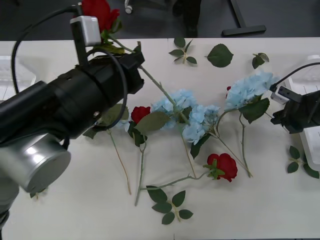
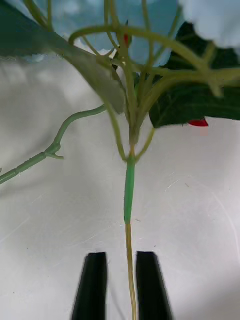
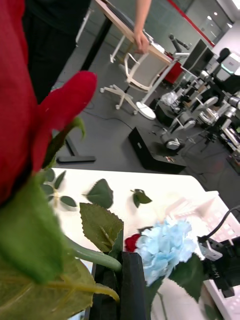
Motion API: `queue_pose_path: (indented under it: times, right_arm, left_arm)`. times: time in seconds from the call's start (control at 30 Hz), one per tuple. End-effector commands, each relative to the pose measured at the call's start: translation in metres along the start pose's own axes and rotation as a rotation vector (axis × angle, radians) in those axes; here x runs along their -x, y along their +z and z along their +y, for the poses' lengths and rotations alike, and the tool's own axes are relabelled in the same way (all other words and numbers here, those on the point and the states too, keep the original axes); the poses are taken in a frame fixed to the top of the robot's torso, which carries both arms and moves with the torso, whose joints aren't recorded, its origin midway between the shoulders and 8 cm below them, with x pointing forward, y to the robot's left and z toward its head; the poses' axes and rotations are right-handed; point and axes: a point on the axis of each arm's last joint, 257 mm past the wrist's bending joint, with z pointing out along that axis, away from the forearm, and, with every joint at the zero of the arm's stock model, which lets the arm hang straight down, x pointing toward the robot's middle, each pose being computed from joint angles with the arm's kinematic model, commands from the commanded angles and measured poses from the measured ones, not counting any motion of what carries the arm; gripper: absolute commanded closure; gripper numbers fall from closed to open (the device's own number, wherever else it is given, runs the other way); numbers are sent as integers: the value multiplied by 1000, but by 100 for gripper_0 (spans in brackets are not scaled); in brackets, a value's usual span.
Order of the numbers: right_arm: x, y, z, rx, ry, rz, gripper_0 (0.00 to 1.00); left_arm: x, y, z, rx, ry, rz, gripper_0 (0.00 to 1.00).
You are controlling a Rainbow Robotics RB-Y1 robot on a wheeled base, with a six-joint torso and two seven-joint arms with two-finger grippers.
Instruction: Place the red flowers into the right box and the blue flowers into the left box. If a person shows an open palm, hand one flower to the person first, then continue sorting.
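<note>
Holding a red rose [image 1: 101, 13] clamped by its stem in my left gripper [image 3: 117, 280] at the frame's upper left, I judge it needs carrying to the right box [image 1: 314, 150], while my right gripper [image 2: 120, 285] is open around a blue hydrangea [image 1: 250, 89] stem.

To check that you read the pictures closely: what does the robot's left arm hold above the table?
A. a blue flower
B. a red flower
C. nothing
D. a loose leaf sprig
B: the left gripper is shut on the stem of a red flower, whose bloom stands above the table's far edge, while the blue flowers lie on the table.
</note>
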Motion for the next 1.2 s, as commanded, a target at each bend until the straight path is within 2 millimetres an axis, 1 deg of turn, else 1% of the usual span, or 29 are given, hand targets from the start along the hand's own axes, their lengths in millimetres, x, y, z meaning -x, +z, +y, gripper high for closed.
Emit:
queue_pose_path:
  times: [0.03,0.07,0.17,0.2,0.23,0.3,0.37,0.4,0.43,0.47,0.53,0.57,0.6,0.67,0.7,0.77,0.93,0.97,1.03,1.07,1.1,1.13,1.17,1.2]
  right_arm:
    - [-4,-5,0,1,12,6,37]
    - [-4,-5,2,8,17,2,26]
    - [2,-7,9,40,42,-21,6]
    - [4,-9,11,50,54,-33,1]
    - [8,-12,14,64,67,-47,0]
    - [15,-20,20,99,91,-76,0]
    - [24,-37,25,144,124,-112,0]
    - [26,-41,27,156,131,-120,0]
    - [32,-53,32,193,140,-137,0]
    - [35,-58,34,206,141,-145,0]
    - [41,-78,40,258,143,-163,0]
    - [45,-83,42,273,141,-173,0]
    - [54,-96,48,311,138,-198,0]
    - [68,-113,58,368,131,-243,0]
    - [70,-115,59,377,130,-250,0]
    - [88,-129,70,431,116,-302,0]
    - [88,-129,70,431,116,-302,0]
    - [141,-148,116,584,41,-444,0]
    - [159,-149,129,613,18,-489,0]
    - [163,-148,132,619,13,-499,0]
    - [171,-148,137,625,-1,-516,0]
    - [181,-150,143,637,-12,-542,0]
    - [186,-152,146,645,-16,-558,0]
    - [196,-155,154,668,-28,-586,0]
  left_arm:
    - [9,30,-38,-72,66,-36,100]
    - [5,36,-41,-75,69,-33,100]
    - [2,50,-54,-113,68,-51,100]
    - [1,53,-59,-129,67,-59,100]
    - [0,55,-64,-142,67,-62,100]
    - [-1,59,-74,-163,64,-68,100]
    - [0,62,-86,-184,63,-77,100]
    - [1,63,-88,-186,66,-80,100]
    - [2,63,-93,-194,75,-83,100]
    - [2,64,-94,-196,81,-84,100]
    - [1,64,-98,-200,107,-85,100]
    - [2,64,-100,-204,114,-88,100]
    - [3,64,-104,-212,121,-95,100]
    - [5,64,-106,-215,131,-104,100]
    - [5,64,-106,-216,133,-104,100]
    - [4,64,-107,-218,137,-102,100]
    - [4,64,-107,-218,137,-102,100]
    - [4,64,-107,-218,137,-102,100]
    - [4,64,-107,-218,137,-102,100]
    - [4,64,-107,-218,137,-102,100]
    - [4,64,-107,-218,137,-102,100]
    - [4,64,-107,-218,137,-102,100]
    - [4,64,-107,-218,137,-102,100]
    - [4,64,-107,-218,137,-102,100]
